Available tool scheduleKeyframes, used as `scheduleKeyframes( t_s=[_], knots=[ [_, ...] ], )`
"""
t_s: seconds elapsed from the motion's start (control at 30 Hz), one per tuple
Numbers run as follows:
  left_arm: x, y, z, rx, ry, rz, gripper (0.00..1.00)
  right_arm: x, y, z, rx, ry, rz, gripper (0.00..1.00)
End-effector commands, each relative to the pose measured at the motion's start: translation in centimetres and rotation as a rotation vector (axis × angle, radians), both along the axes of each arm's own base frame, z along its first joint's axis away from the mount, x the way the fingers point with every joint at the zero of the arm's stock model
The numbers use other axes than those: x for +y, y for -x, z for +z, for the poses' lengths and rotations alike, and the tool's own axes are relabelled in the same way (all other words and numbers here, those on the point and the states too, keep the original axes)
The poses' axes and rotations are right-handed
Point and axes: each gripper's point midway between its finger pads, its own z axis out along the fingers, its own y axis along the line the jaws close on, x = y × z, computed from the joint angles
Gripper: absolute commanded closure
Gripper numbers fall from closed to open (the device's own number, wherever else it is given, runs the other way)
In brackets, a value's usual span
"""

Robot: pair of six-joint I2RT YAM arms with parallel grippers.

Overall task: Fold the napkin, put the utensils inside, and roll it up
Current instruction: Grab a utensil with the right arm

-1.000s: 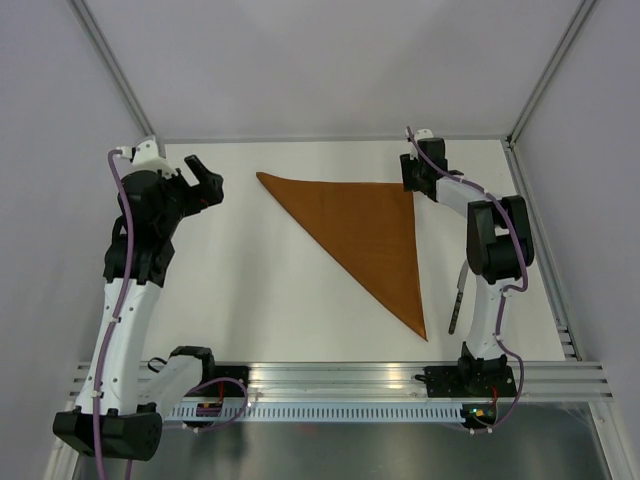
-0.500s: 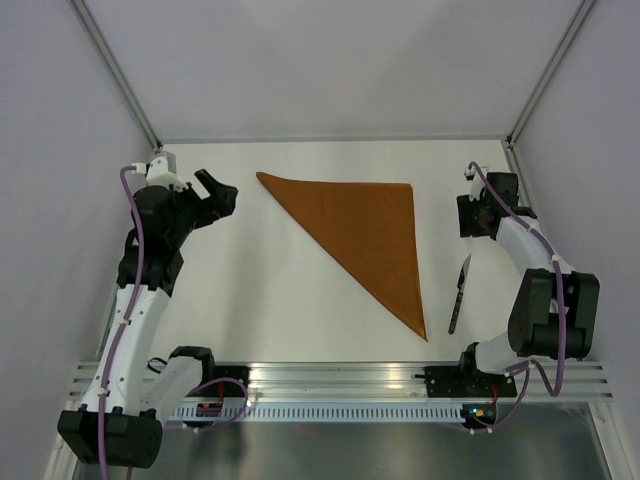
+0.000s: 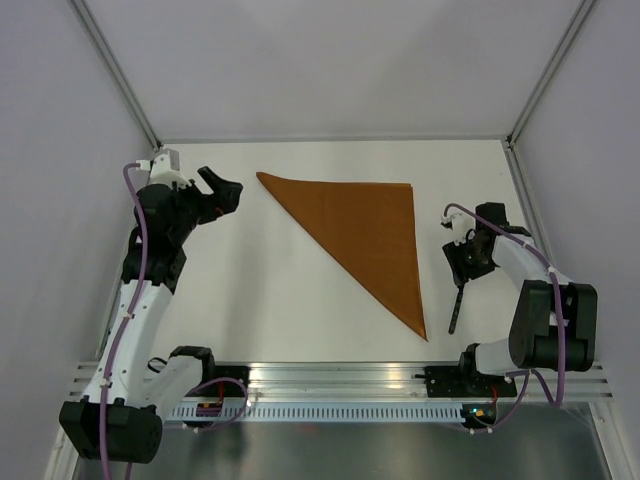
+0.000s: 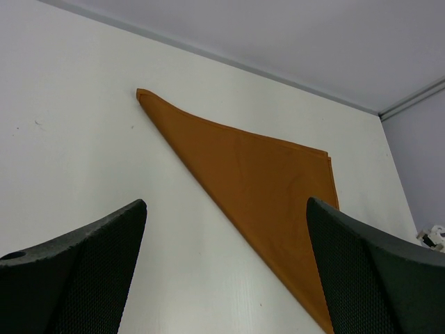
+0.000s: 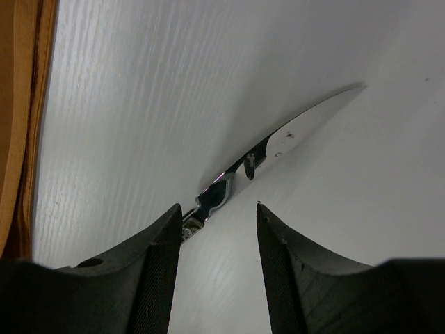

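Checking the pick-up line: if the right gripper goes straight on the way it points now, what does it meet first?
Most likely the knife, lying on the table: it sits straight ahead of the open right gripper, about where handle meets blade. How far off is hard to tell.

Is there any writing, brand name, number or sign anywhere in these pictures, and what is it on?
No readable text in any view. The napkin is plain cloth, the knife shows no stamp on its blade, and the table bears no writing.
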Motion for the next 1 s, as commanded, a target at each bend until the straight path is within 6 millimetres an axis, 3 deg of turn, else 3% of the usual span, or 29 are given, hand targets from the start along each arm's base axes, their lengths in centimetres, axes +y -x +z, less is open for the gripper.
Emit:
scheduleKeyframes(
  t_s=[0.0,0.5,0.73,0.97],
  knots=[
    [-0.3,-0.4,1.4,-0.048,0.035,-0.007,0.00,0.2,2.2,-0.5,0.065,0.002,0.091,0.47],
    [0.0,-0.8,0.9,-0.035,0.020,0.006,0.00,0.8,5.0,-3.0,0.192,-0.033,0.155,0.47],
    [0.1,-1.0,0.7,-0.031,0.019,0.009,0.00,0.6,5.2,-3.8,0.227,-0.031,0.141,0.57],
    [0.1,-1.2,0.5,-0.029,0.013,0.013,0.00,0.4,4.2,-4.2,0.213,-0.020,0.100,0.68]
  ],
)
